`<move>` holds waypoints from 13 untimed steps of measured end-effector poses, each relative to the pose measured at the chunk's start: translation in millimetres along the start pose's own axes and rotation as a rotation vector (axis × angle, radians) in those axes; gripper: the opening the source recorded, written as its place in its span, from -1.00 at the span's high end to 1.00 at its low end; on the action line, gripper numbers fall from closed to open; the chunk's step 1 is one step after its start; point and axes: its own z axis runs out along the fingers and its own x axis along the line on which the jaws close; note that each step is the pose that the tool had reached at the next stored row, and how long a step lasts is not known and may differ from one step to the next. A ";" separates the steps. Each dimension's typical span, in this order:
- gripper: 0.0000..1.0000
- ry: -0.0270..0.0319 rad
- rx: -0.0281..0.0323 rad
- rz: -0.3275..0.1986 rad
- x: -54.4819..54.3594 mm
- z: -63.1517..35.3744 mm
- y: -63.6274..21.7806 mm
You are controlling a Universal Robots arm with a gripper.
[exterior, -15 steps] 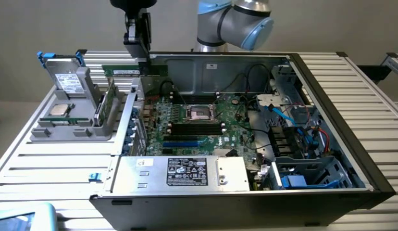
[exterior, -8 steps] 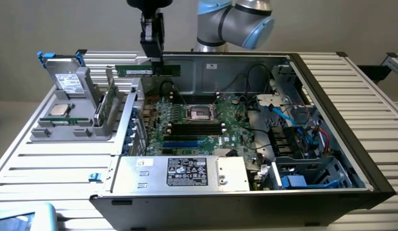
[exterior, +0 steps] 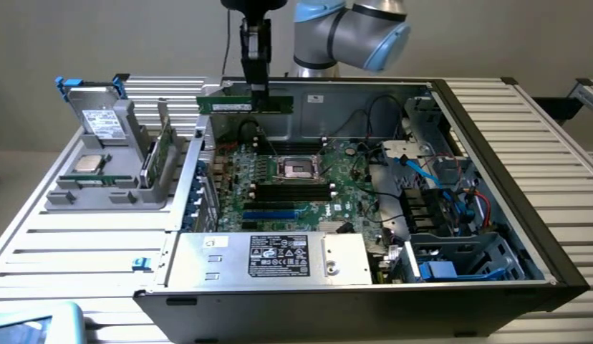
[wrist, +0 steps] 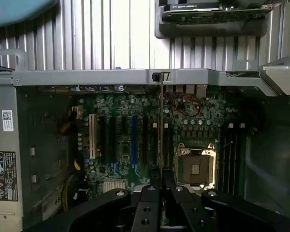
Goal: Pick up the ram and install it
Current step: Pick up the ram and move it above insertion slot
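An open computer case [exterior: 325,308] sits on a slatted metal table [exterior: 76,251] before a pale wall. Inside are a green motherboard [exterior: 359,179] with a bare CPU socket [exterior: 299,168], a labelled power supply [exterior: 268,256] at the front, and cabled drive bays [exterior: 450,208] on the exterior view's right. A grey holder [exterior: 62,197] beside the case carries a hard drive [exterior: 101,122], a processor [exterior: 89,163] and an upright green card [exterior: 161,154]. The gripper [exterior: 256,92] pinches the ram [exterior: 230,104] by its top edge above the case's far side, its long axis level and running across the exterior view. From the wrist, the stick shows edge-on between the narrow fingers [wrist: 155,180], a thin line between the expansion slots [wrist: 133,135] and the socket.
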 end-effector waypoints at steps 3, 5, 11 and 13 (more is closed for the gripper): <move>0.74 0.0005 0.0044 0.000 -2.6 0.2 -10.1; 0.74 0.0005 0.0078 0.001 -4.5 0.5 -16.0; 0.74 0.0005 0.0105 0.001 -8.2 3.0 -36.2; 0.74 0.0005 0.0105 0.001 -10.4 4.9 -41.0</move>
